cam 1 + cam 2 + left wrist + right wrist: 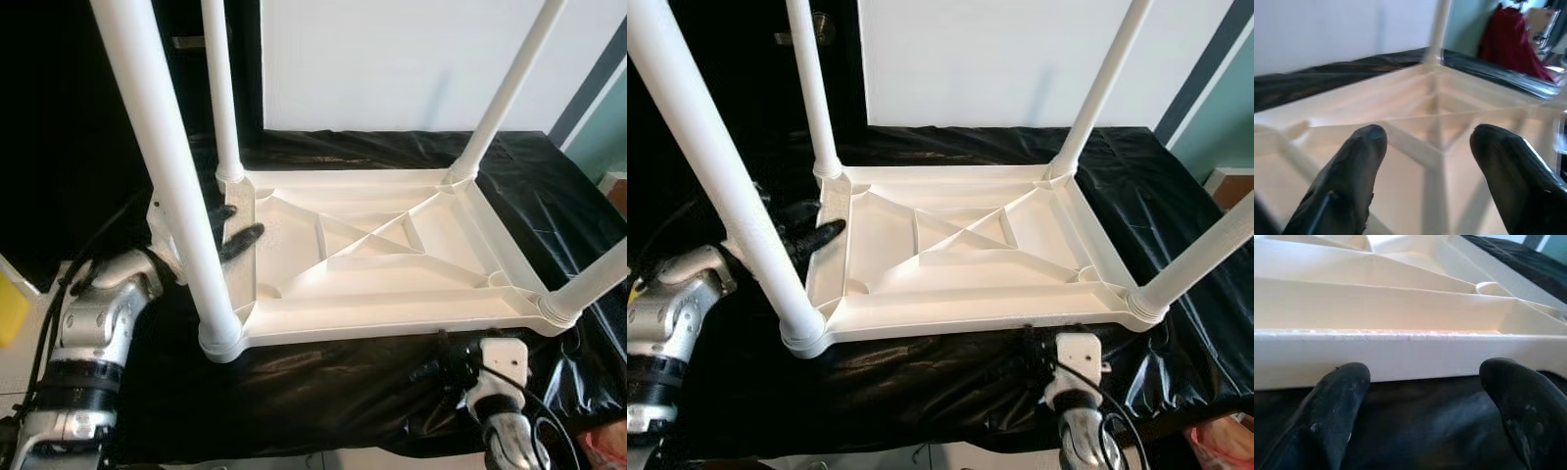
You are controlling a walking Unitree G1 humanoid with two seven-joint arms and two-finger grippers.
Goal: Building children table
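Observation:
A white plastic children's table (372, 245) lies upside down on a black sheet, its ribbed underside facing up. Its legs stand upright at the corners: near left (176, 176), far left (223, 98), far right (509, 88), near right (598, 279). My left gripper (235, 227) is open at the table's left rim, behind the near left leg, with its fingers reaching over the rim toward the ribs (1435, 152). My right gripper (1425, 391) is open and low on the sheet, pointing at the table's front rim (1400, 350) just short of it. Its wrist (500, 364) sits below the front right edge.
The black plastic sheet (323, 392) covers the whole work surface and hangs over its front edge. A white wall panel (392, 59) stands behind. A yellow object (8, 308) is at the far left, something red (605, 450) at the bottom right.

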